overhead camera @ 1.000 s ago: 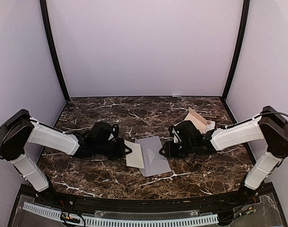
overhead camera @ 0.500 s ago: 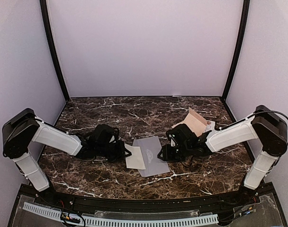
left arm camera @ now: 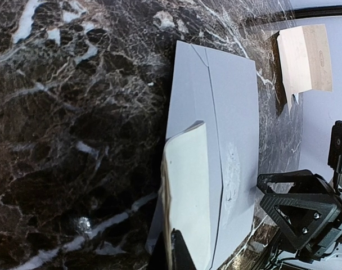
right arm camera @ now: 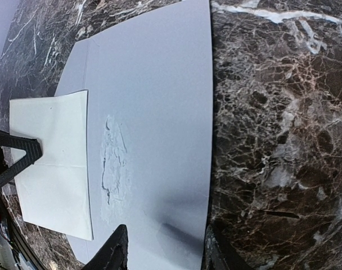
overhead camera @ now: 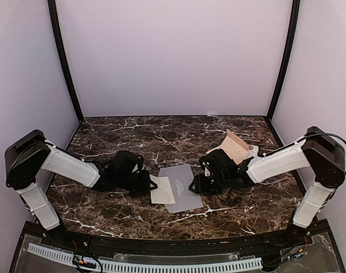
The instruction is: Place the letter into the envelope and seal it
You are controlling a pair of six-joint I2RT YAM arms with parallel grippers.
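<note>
The grey-lavender envelope (overhead camera: 185,190) (right arm camera: 160,112) lies flat on the marble table, with a rough torn patch near its middle. The white letter (overhead camera: 163,190) (left arm camera: 188,191) overlaps the envelope's left part, its near edge lifted. My left gripper (overhead camera: 152,183) (left arm camera: 172,256) is shut on that near edge of the letter. My right gripper (overhead camera: 194,185) (right arm camera: 165,242) is open at the envelope's right side, one finger over the paper and the other at its edge. I cannot tell whether the letter's far edge is tucked inside.
A tan paper sheet (overhead camera: 235,145) (left arm camera: 306,59) lies behind the right arm, with a small white sheet (overhead camera: 252,151) beside it. Lavender walls close in the back and both sides of the table (overhead camera: 127,136).
The right gripper has come down a little at the envelope's right edge, uncovering more of the tan sheet. The left gripper has nudged the letter slightly further over the envelope.
</note>
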